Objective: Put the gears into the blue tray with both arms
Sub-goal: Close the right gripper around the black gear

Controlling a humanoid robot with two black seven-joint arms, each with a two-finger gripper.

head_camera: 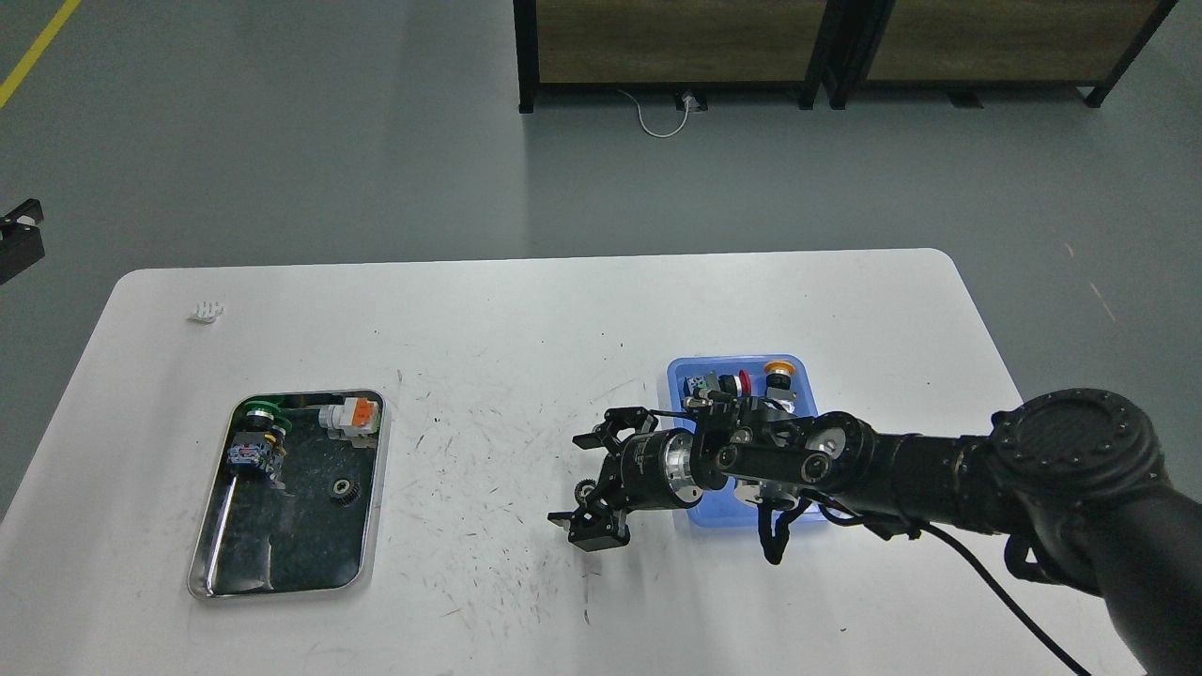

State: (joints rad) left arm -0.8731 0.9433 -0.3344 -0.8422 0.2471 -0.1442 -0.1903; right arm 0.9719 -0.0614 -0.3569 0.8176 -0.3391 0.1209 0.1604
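Even, cool overhead light; soft faint shadows on the white table (526, 319); glare on the steel tray (211, 563); sharp focus.

Gears: two, one (345, 491) in the steel tray at lower left of the frame, one (585, 488) on the table at centre. Trays: two, one steel (208, 573), one blue (678, 376). Push-button switches: three, green-capped (258, 434), red-capped (732, 383), yellow-capped (778, 376). Orange-and-white connector (352, 416): one. White table (526, 319): one.

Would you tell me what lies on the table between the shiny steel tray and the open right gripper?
In the head view, nothing: only bare, scuffed white table separates the steel tray from the right gripper.
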